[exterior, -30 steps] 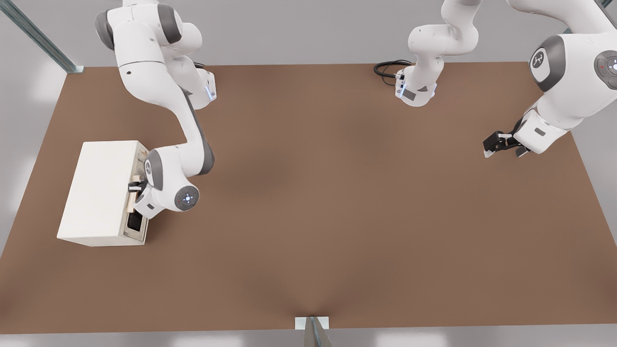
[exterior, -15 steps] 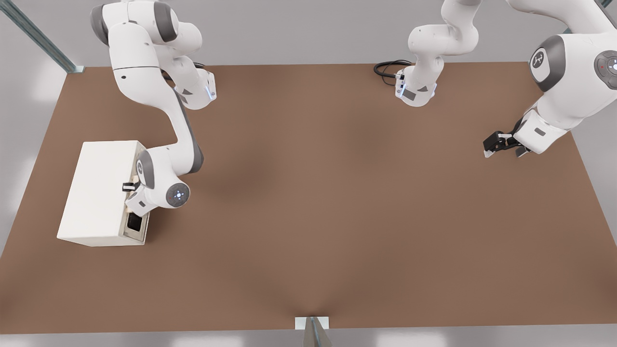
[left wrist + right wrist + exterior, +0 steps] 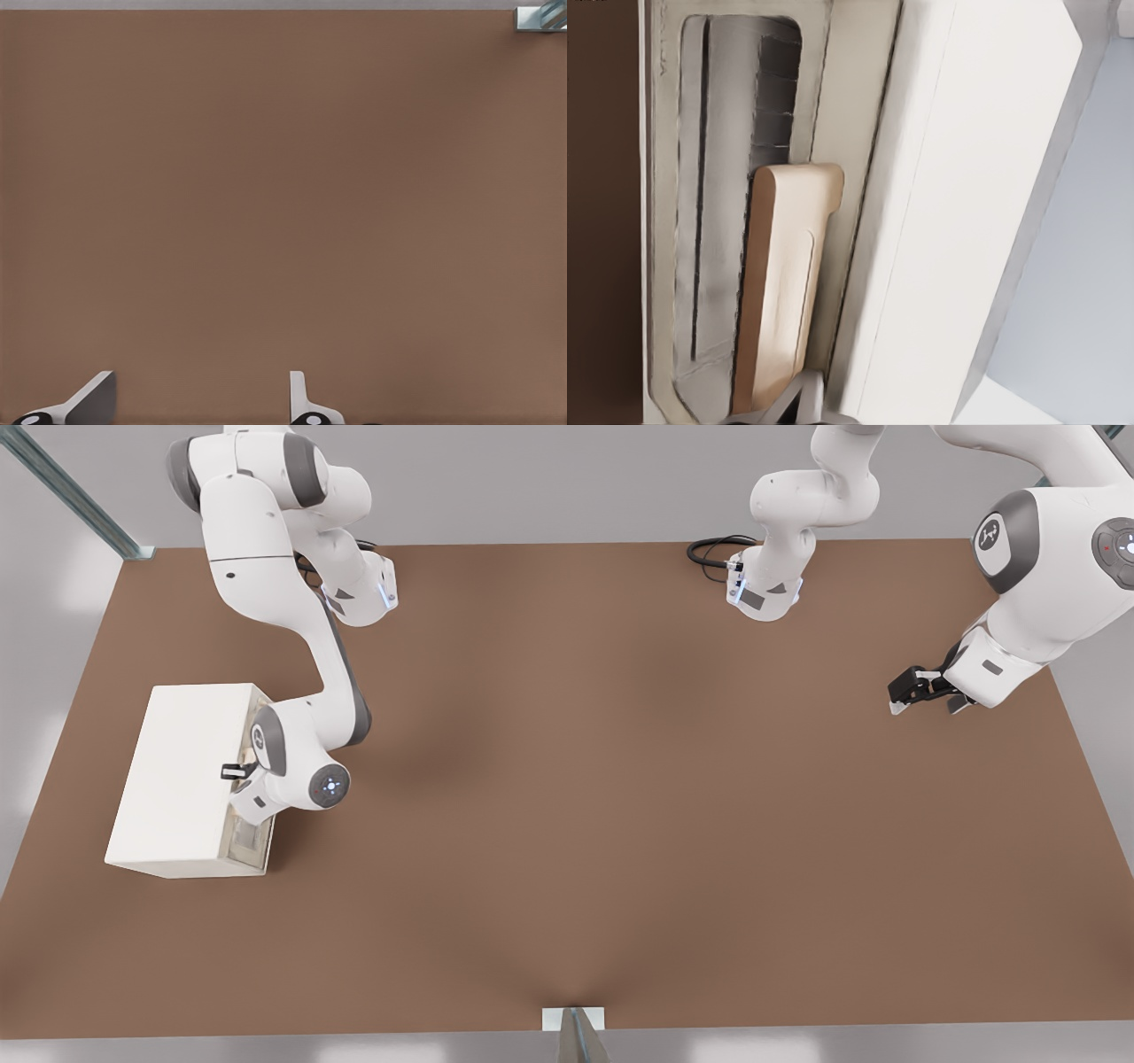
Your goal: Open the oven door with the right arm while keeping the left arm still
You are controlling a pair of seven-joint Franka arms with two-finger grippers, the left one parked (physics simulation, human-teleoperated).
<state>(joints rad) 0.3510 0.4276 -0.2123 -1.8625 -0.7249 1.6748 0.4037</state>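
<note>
Front view. Showed the oven (image 3: 182, 771) on the table (image 3: 620, 779), far toward the front view's left, well apart from everything else. Had the door (image 3: 251, 841) turned toward the front view's right, so that the right arm (image 3: 266, 576) could reach it from above and from the side. Placed the claw (image 3: 236, 771) against the door's upper edge, about midway along it, with the wrist bent down close over that face. Hid most of the door behind the wrist; left only its near end visible. Judged this posture as a hold taken at the handle, ready for a pull away from the oven body.

Right wrist view. Looked straight along the door (image 3: 850, 133) at close range. Showed the tan handle (image 3: 784, 283) lying over the window (image 3: 718, 177), running lengthwise toward the claw (image 3: 799, 403) and ending right at it. Put the handle touching or just beside the claw; could not tell which. Could not tell whether the claw was spread or pressed together, with only a sliver of it in view. Showed the oven's (image 3: 974, 221) plain top just beyond the door frame, with a thin dark seam between them. Judged the door as shut or barely cracked; opening not yet done.

Left wrist view. Showed only bare table (image 3: 283, 177). Contained no oven and no door.
</note>
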